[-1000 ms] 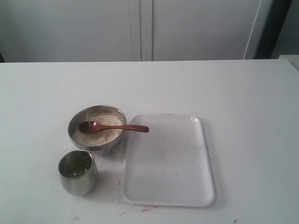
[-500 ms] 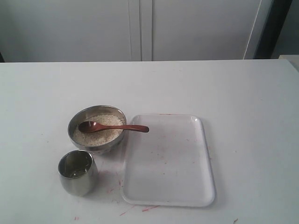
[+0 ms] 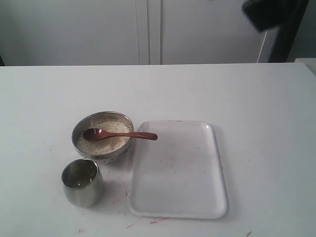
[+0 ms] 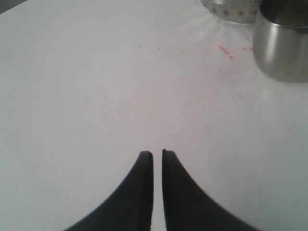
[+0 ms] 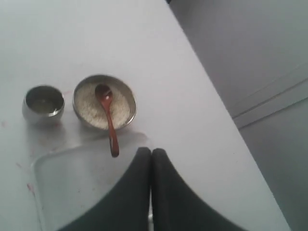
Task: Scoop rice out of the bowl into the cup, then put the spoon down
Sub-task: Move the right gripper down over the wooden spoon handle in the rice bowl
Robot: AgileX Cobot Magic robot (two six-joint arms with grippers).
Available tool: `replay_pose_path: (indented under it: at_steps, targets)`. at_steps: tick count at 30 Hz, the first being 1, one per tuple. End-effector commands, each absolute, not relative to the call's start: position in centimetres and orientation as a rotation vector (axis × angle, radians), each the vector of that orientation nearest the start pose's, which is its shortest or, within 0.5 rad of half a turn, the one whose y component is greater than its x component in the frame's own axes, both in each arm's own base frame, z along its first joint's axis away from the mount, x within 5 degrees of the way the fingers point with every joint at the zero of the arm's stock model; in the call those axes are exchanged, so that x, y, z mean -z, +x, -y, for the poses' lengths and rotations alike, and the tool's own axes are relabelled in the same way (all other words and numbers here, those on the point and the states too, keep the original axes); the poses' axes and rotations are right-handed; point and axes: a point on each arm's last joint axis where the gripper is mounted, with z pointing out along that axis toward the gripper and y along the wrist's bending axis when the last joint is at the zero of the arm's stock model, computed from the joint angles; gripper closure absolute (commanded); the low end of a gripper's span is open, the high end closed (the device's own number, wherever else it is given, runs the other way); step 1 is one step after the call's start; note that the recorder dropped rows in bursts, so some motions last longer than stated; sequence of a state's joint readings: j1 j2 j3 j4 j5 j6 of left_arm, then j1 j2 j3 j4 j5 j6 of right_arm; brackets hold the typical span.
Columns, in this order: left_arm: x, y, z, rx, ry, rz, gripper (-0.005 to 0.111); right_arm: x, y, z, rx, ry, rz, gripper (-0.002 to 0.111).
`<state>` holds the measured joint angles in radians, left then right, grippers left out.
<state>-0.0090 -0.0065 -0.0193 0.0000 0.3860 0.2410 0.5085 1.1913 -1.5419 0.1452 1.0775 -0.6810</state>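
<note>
The steel bowl [image 3: 102,134] holds white rice [image 3: 104,137] left of the table's middle. The dark wooden spoon [image 3: 120,134] lies with its head on the rice and its handle over the bowl's right rim. The steel cup [image 3: 82,182] stands just in front of the bowl. My right gripper [image 5: 151,150] is shut and empty, high over the table, looking down on the bowl [image 5: 104,102], spoon [image 5: 109,122] and cup [image 5: 43,103]. My left gripper [image 4: 157,154] is slightly open and empty, low over bare table, some way from the cup [image 4: 281,43].
A clear plastic tray [image 3: 177,169] lies right of the bowl, under the spoon handle's tip. A dark part of the right arm [image 3: 266,14] shows at the top right. Red marks stain the white table [image 3: 247,98] near the cup.
A dark part of the right arm has come into the exterior view at the top right. Bowl, spoon, cup and tray have not moved.
</note>
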Motion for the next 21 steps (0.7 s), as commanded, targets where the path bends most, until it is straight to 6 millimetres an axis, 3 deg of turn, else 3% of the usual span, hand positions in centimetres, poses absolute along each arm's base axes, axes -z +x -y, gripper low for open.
replay_pose_path:
  at_steps: [1, 8, 14, 21]
  targets:
    - [-17.8, 5.1, 0.1, -0.145, 0.233, -1.896, 0.092, -43.8, 21.1, -13.6, -0.035, -1.46, -1.854, 0.108]
    - [-17.8, 5.1, 0.1, -0.145, 0.233, -1.896, 0.092, -39.0, 24.8, -16.7, -0.033, -1.668, -1.912, 0.108]
    - [-17.8, 5.1, 0.1, -0.145, 0.233, -1.896, 0.092, -35.0, 27.5, -18.4, -0.06, -1.741, -2.011, 0.108]
    - [-17.8, 5.1, 0.1, -0.145, 0.233, -1.896, 0.092, -31.8, 30.0, -20.0, -0.066, -1.743, -2.019, 0.108]
